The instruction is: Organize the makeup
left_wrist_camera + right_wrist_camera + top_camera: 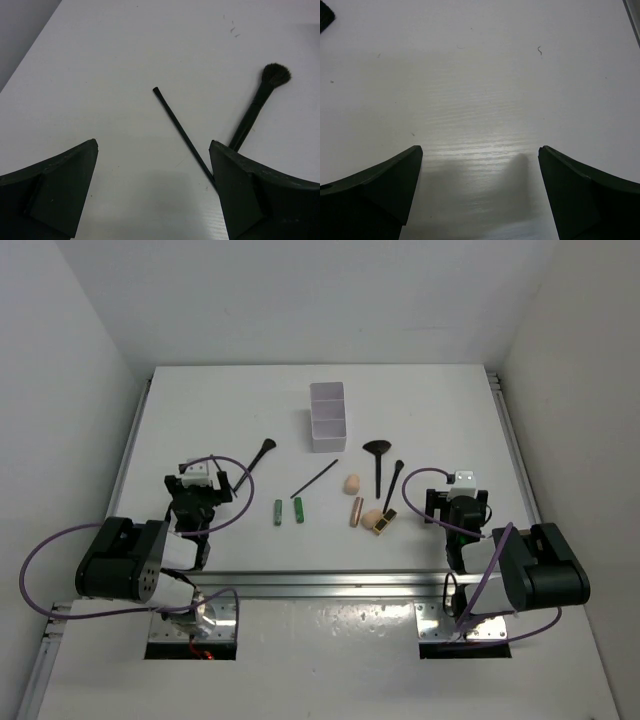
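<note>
Makeup lies scattered across the middle of the white table (pixel 200 400), none of it inside the white three-compartment box (pixel 328 417) standing toward the far side. Left of the box rests a round-headed black brush (pixel 257 457), and a thin dark pencil (pixel 314 479) lies slanted just in front of the box. Two green tubes (pixel 288 511) sit side by side nearer the arms. To the right, a fan brush (pixel 377 462) and another black brush (pixel 393 485) lie close together, with one peach sponge (pixel 351 483) beside them, a rose-gold tube (pixel 356 510) below it, and a second peach sponge (pixel 372 519) touching a black-gold lipstick (pixel 384 524). The left gripper (pixel 153 145) hovers low over the table near the round brush, its jaws spread wide and holding nothing. The right gripper (pixel 480 148) hangs over bare tabletop right of the lipstick, jaws likewise wide apart and empty.
</note>
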Controlling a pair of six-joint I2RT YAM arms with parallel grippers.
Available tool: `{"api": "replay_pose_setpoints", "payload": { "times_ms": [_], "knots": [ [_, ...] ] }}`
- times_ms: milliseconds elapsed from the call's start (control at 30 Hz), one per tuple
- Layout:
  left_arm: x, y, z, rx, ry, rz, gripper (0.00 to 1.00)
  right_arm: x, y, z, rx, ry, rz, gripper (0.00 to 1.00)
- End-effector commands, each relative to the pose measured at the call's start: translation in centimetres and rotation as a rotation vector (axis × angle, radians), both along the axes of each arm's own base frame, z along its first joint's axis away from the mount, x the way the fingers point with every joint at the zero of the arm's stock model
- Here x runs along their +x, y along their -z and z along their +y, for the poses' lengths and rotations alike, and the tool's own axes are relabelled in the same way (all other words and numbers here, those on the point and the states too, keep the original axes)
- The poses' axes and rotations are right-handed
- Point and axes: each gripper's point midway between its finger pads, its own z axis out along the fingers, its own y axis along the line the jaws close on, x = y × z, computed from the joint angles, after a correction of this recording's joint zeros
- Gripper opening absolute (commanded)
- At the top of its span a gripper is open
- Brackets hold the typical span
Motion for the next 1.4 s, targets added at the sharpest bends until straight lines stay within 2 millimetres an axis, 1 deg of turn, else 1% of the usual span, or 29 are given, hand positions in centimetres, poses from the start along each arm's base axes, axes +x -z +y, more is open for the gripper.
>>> {"api": "replay_pose_setpoints", "payload": {
  "times_ms": [0,167,200,233,267,300,333,400,433,467,500,533,567,600,633,667,700,733,767,800,833,867,900,933,1000,1067,1133,1267,1367],
  "knots": [
    [0.9,-2.1,0.1,-0.022,-0.005,-0.075,1.0,-2.2,1.4,-0.1,0.003,0.004,0.04,1.0],
    [1.0,-2.7,0.0,-0.011,0.005,-0.1,1.0,-1.8,1.1,-0.3,-0.005,0.013,0.035,1.0],
    [0.9,-2.4,-0.9,0.006,0.066,-0.089,1.0,-0.6,-0.4,-0.6,-0.013,0.038,0.017,1.0],
    [1.2,-3.3,-1.3,0.016,0.089,-0.105,1.0,-0.2,-0.9,-0.4,-0.008,0.039,0.03,1.0],
    [1.0,-3.0,-1.5,0.015,0.103,-0.041,1.0,-2.5,1.0,-0.6,-0.022,0.041,0.2,1.0],
    [1.3,-3.3,-1.6,0.042,0.118,-0.002,1.0,0.8,-2.5,-0.3,-0.009,0.049,0.128,1.0],
    [3.1,-7.0,-2.4,0.084,0.168,-0.034,1.0,1.5,-4.3,-0.3,-0.024,0.028,0.101,1.0],
    [3.4,-8.2,-2.6,0.114,0.155,0.05,1.0,2.1,-6.2,0.0,-0.058,-0.013,0.12,1.0],
    [4.3,-11.9,-1.3,0.122,0.061,-0.003,1.0,3.0,-8.7,-0.4,-0.131,-0.039,0.079,1.0],
    [4.4,-13.4,-0.7,0.138,0.032,-0.009,1.0,3.5,-10.1,-0.5,-0.156,-0.042,0.066,1.0],
    [4.2,-12.9,-0.4,0.165,0.027,0.065,1.0,3.2,-10.8,-1.9,-0.214,0.023,0.081,1.0],
    [5.3,-15.4,-0.6,0.23,0.055,0.065,1.0,4.0,-12.9,-2.4,-0.282,0.024,0.079,1.0],
    [5.7,-15.2,-0.3,0.257,0.065,0.122,1.0,4.1,-13.6,-2.7,-0.312,0.037,0.088,1.0],
    [4.9,-12.2,-0.2,0.281,0.089,0.291,1.0,3.0,-12.9,-3.4,-0.354,0.053,0.179,1.0],
    [5.0,-11.4,-0.2,0.285,0.1,0.372,1.0,4.1,-15.2,-3.6,-0.384,0.058,0.172,1.0],
    [6.5,-11.1,-1.2,0.262,0.175,0.439,1.0,4.2,-15.1,-3.7,-0.378,0.064,0.205,1.0],
    [6.5,-9.9,-1.9,0.259,0.23,0.515,1.0,2.6,-13.6,-4.0,-0.388,0.071,0.329,1.0],
    [5.3,-8.0,-2.1,0.203,0.254,0.635,1.0,4.0,-16.3,-3.5,-0.256,0.154,0.243,1.0],
    [6.2,-8.9,-3.0,0.128,0.304,0.629,1.0,4.0,-15.4,-3.2,-0.227,0.131,0.297,1.0],
    [6.5,-7.3,-3.3,0.057,0.312,0.68,0.98,2.9,-13.7,-1.7,-0.105,0.063,0.386,0.91],
    [6.5,-6.8,-3.5,-0.016,0.306,0.706,0.81,3.9,-14.4,0.0,-0.011,-0.018,0.369,0.84],
    [7.3,-7.3,-3.9,-0.136,0.264,0.695,0.69,3.8,-13.3,0.8,0.028,-0.041,0.413,0.8],
    [7.6,-6.7,-3.6,-0.197,0.224,0.716,0.58,3.8,-13.1,1.2,0.07,-0.025,0.417,0.76],
    [7.8,-5.1,-3.8,-0.25,0.196,0.762,0.52,3.6,-12.9,1.6,0.096,-0.025,0.432,0.72],
    [8.2,-3.7,-3.5,-0.345,0.088,0.789,0.52,3.1,-11.5,2.0,0.144,0.008,0.48,0.72],
    [8.5,-2.3,-3.1,-0.396,0.007,0.812,0.55,2.2,-10.3,2.6,0.175,0.001,0.539,0.77],
    [8.6,-0.9,-2.1,-0.373,-0.083,0.83,0.55,1.4,-9.1,3.1,0.191,-0.003,0.575,0.77],
    [8.5,1.3,-2.2,-0.395,-0.137,0.873,0.58,0.5,-8.1,3.3,0.196,0.002,0.594,0.77],
    [8.1,3.8,-1.8,-0.416,-0.209,0.925,0.59,0.2,-7.9,3.3,0.202,0.004,0.593,0.77]
  ]
}}
